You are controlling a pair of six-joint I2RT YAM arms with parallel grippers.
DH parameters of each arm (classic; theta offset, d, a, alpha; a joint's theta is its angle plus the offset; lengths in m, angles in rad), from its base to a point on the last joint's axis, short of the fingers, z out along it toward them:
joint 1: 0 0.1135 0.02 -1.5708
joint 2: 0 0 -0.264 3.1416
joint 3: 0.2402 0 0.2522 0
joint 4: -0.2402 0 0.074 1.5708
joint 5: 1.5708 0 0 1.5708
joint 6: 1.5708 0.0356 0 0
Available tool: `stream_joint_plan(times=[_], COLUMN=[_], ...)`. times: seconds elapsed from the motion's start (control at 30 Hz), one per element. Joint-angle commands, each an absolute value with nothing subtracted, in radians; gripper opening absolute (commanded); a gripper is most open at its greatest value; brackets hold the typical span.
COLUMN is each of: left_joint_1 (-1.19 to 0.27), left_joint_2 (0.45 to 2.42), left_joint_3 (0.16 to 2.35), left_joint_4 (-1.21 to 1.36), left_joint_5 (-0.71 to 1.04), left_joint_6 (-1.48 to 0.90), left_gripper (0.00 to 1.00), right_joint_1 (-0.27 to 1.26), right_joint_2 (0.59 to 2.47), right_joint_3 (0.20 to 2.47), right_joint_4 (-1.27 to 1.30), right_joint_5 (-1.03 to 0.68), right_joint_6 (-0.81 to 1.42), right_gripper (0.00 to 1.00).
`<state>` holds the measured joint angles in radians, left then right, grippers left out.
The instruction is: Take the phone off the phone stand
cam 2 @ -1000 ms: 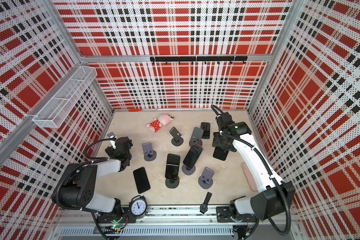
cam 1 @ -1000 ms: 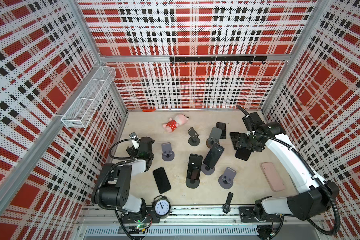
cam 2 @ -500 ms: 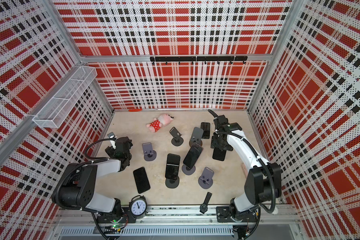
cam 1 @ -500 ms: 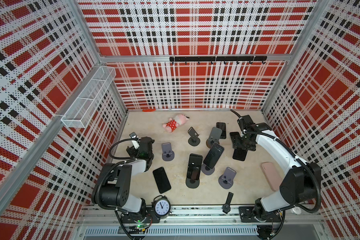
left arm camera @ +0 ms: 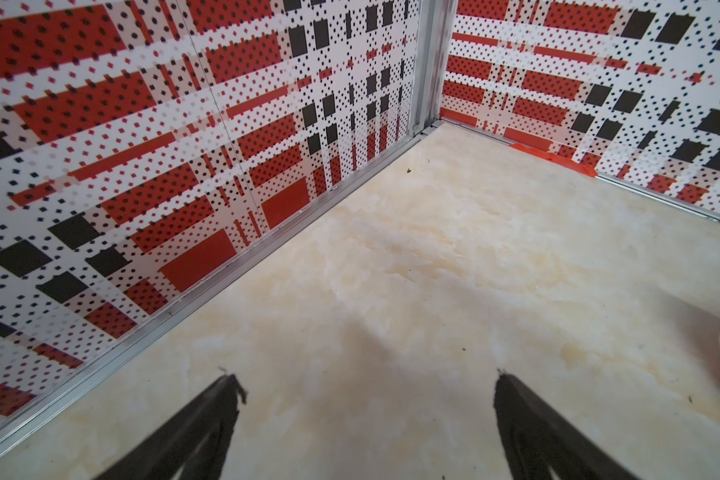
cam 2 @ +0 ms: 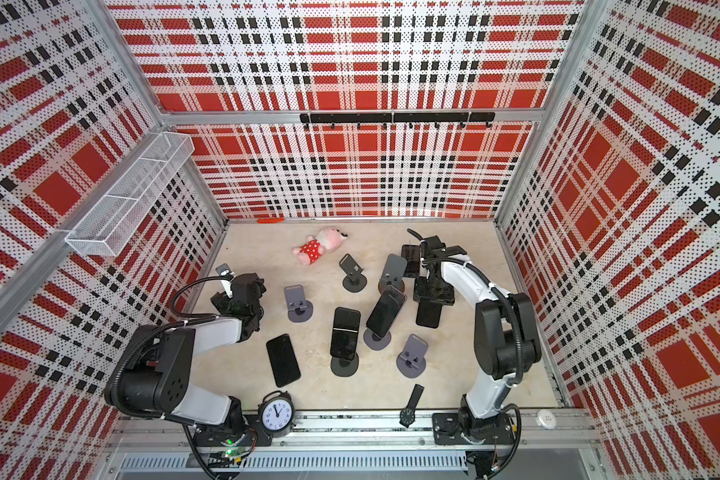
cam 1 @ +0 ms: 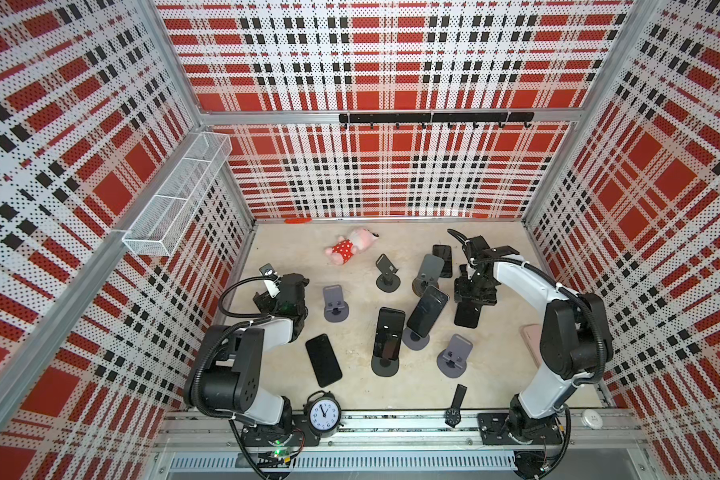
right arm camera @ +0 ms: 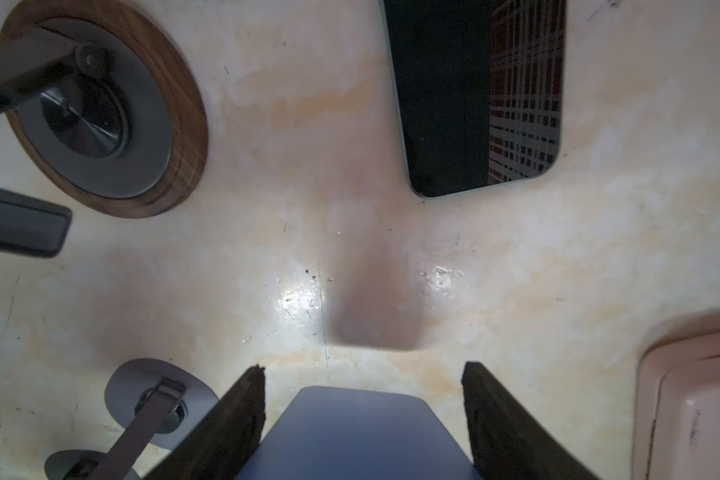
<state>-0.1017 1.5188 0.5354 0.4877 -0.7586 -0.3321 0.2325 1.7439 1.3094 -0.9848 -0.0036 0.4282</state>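
Jaws of the left gripper (cam 1: pixel 287 287) are spread wide, nothing between them, low over the floor (left arm camera: pixel 433 270) beside the left wall (left arm camera: pixel 142 166). Next to it an empty grey stand (cam 1: pixel 335 305) is set, and nearer the front a black phone (cam 1: pixel 324 359) is laid flat. Toward the middle an upright phone (cam 1: pixel 388 336) and a tilted phone (cam 1: pixel 427 311) are each propped on a stand. Just right of the tilted phone, the blue-backed phone (right arm camera: pixel 350 432) is clamped across its width by the right gripper (right arm camera: pixel 364 368) — it is held above bare floor, clear of every stand. In both top views it is seen as a dark slab below the gripper. Farther right, a pink phone (cam 1: pixel 531 338) is laid flat, partly hidden by the right arm (cam 1: pixel 524 282).
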Motion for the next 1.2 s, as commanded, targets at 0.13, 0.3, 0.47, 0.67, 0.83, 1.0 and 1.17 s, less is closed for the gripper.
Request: stream_joint_plan(times=[0.13,0.3,0.47,0.67,0.83,1.0,1.17], left_joint_1=[-0.097,-0.089,-0.085,-0.083,-0.081,-0.081,-0.081], left_joint_2=[1.532,1.537,1.54,1.551,1.554,1.554,1.555], left_joint_3=[0.566,0.571,0.578,0.586,0.589,0.591,0.591], left_joint_4=[0.483,0.482,0.474,0.466,0.465,0.459,0.459], left_joint_5=[-0.752,-0.743,-0.739,-0.734,-0.732,-0.732,-0.732], left_joint_6=[-0.324,-0.327,-0.329,-0.331,-0.331,-0.331,-0.331], left_gripper=[0.98,0.98,0.98,0.98,0.98,0.98,0.98], right_joint_1=[0.226,0.229,0.242,0.26,0.275,0.291,0.291], right_joint_2=[1.806,1.836,1.866,1.905,1.954,1.974,1.986], right_joint_3=[1.295,1.28,1.3,1.312,1.34,1.344,1.329], right_joint_4=[-0.94,-0.941,-0.973,-0.972,-0.973,-0.953,-0.929], right_joint_5=[-0.061,-0.075,-0.035,-0.023,-0.006,-0.049,-0.071], right_joint_6=[0.412,0.396,0.39,0.379,0.369,0.354,0.339], right_gripper=[0.67,0.67,0.67,0.67,0.67,0.68,0.69])
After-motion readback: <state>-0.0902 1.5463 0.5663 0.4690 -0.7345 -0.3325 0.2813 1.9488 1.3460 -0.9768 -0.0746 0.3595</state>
